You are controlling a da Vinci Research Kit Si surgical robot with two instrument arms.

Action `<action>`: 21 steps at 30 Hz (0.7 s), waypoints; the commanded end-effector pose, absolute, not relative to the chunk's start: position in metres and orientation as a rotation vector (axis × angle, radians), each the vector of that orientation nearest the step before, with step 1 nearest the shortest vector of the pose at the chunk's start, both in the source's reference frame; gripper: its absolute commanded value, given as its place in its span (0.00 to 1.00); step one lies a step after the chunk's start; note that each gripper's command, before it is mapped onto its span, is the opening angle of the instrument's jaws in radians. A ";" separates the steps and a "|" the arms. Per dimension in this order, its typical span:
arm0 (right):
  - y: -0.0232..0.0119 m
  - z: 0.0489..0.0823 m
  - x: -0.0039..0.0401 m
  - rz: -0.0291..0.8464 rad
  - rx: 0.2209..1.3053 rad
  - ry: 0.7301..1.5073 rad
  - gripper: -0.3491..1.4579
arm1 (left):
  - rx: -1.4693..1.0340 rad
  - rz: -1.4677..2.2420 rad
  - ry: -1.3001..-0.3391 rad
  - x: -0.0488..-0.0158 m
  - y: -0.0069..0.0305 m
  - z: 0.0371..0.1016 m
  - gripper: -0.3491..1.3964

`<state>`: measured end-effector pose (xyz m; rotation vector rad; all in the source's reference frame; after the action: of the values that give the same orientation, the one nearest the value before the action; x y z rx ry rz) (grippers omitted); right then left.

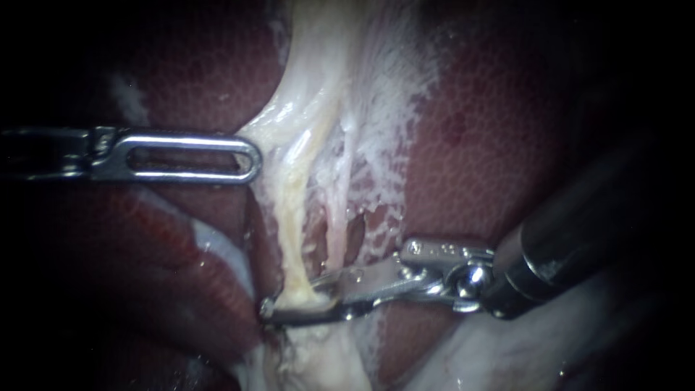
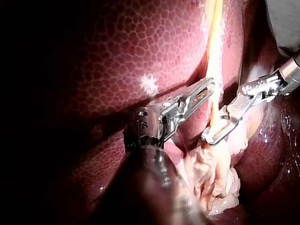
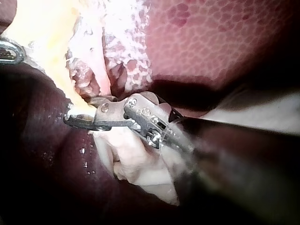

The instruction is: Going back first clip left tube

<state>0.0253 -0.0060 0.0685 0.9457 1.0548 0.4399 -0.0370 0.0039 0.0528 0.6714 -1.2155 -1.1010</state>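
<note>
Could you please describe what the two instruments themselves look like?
The left instrument is bright silver metal, ending in a long rounded loop with a slot. The right instrument has a dark, glossy round shaft, a silver hinged wrist with stamped markings, and slim silver ends.

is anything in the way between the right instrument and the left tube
Nothing visible. The right instrument already touches the left tube, low on it, with no other tissue showing between them. The left instrument sits beside the pale tissue higher up, clear of that spot.
</note>
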 end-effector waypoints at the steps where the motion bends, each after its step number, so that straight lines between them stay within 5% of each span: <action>1: -0.0059 0.0685 0.0254 0.441 0.945 1.052 0.42 | 0.671 -1.102 -1.215 -0.0370 0.0038 0.0528 0.00; 8: -0.0059 0.0684 0.0261 0.460 0.918 1.054 0.50 | 0.671 -1.102 -1.215 -0.0370 0.0038 0.0528 0.00; 21: -0.0058 0.0684 0.0263 0.436 0.898 1.076 0.51 | 0.671 -1.102 -1.215 -0.0370 0.0038 0.0528 0.00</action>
<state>0.0264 -0.0058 0.0684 0.8961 1.0780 0.4319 -0.0370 0.0038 0.0528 0.6709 -1.2154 -1.1017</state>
